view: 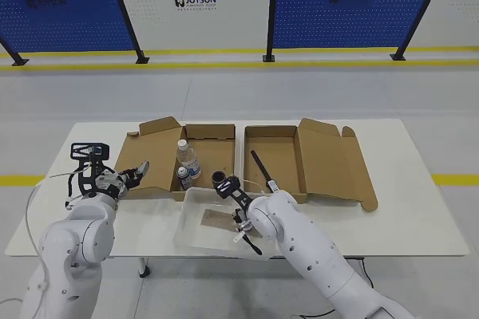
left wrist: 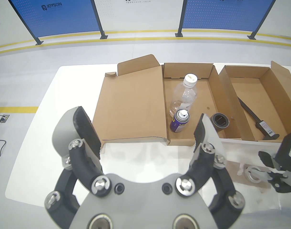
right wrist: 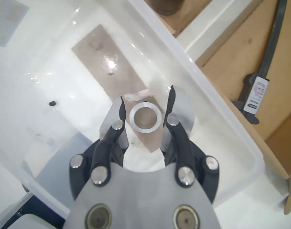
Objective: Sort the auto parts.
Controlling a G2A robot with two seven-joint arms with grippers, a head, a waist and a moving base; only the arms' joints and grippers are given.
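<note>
White-labelled black caliper (right wrist: 267, 60) lies in the cardboard box (right wrist: 236, 48)

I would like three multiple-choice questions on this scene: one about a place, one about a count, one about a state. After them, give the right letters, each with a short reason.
1. Where does the metal ring lie?
A. in the box with the black tool
B. in the clear plastic bin
C. on the bare table

2. How many things are in the left cardboard box?
A. one
B. five
C. three

3. How do the jaws of the left gripper stand?
A. open, holding nothing
B. shut on the metal ring
C. shut, empty

Answers:
1 B, the bin's wall runs around the ring.
2 C, it holds a bottle, a spray can and a black cylinder.
3 A, a wide gap shows between them.
</note>
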